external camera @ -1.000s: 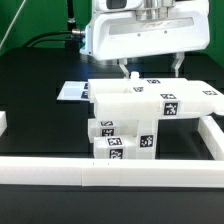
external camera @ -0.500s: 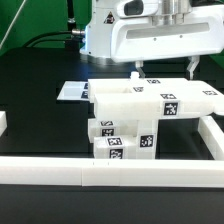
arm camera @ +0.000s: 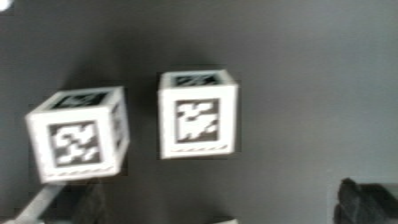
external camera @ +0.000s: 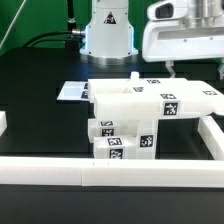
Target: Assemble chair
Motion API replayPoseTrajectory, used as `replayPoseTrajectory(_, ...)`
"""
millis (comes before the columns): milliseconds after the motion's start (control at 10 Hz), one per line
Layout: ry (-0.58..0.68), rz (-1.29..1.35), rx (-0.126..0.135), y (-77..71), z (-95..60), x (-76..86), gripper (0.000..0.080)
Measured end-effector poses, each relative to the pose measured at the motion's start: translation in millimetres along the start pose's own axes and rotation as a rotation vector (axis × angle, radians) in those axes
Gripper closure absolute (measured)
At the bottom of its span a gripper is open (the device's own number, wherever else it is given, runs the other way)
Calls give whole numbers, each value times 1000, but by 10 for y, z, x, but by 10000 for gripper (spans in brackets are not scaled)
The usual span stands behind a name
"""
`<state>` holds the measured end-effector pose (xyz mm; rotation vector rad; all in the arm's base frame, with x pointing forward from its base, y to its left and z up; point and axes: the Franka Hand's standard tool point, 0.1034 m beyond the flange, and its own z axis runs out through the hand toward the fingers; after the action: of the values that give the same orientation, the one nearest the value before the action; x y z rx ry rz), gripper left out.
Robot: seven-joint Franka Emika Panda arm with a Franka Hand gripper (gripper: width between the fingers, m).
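I see the chair (external camera: 140,110) part-built in the middle of the surface (external camera: 40,125). A flat slab (external camera: 150,97) lies across stacked blocks (external camera: 120,138), tucked into the corner of the rails (external camera: 100,172). The marker board (external camera: 70,92) lies just behind it.

My end effector (external camera: 195,68) hangs above and behind the slab, toward the exterior view's right, with its jaws wide apart and nothing between them. In the wrist view two loose blocks (arm camera: 80,135) (arm camera: 196,112) stand under it, just beside each other but not touching.

That closeness worries me most. If I come down off-centre, one finger could land on the neighbouring block or knock it over. I can't tell whether the slab is fixed or only resting on the stack, so a brush from the wide body could shift it.

The parts look like hard, smooth white plastic, boxy and sharp-edged, with black-and-white square tags on their faces. I judge such plastic could twist or slip in a shallow grip. The surface is dark and matte, so I expect a nudged block to tip rather than slide.
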<state>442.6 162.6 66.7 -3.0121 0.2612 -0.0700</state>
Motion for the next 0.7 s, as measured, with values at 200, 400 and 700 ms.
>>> replayPoseTrajectory(200, -21, -3, -4, 4, 31, -23, 151)
replayPoseTrajectory(400, -51, 0, -9, 21, 41, -44, 151)
replayPoseTrajectory(700, -65, -30, -25, 139, 90, 2, 151)
